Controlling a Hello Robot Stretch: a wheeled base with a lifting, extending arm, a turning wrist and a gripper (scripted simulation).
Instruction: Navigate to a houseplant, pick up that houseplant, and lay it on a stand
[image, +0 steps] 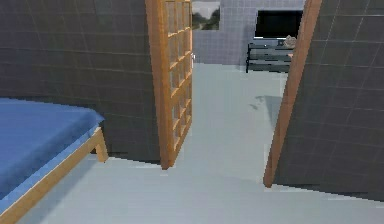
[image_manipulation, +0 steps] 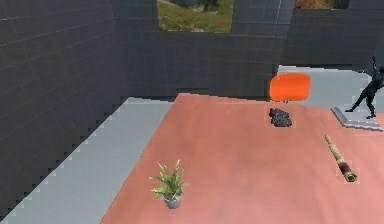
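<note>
A small spiky green houseplant in a grey pot (image_manipulation: 170, 186) stands upright on the salmon-pink bench (image_manipulation: 240, 150), well apart from a pale wooden stick (image_manipulation: 340, 158). Ahead of me, past an open wooden door (image: 172, 80), a low dark stand (image: 266, 56) carries a black television (image: 278, 24). I cannot tell my gripper's state.

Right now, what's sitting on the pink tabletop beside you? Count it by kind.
Potted plant: 1
Wooden stick: 1
Dark statue: 1
Small dark lump: 1
Total: 4
</note>
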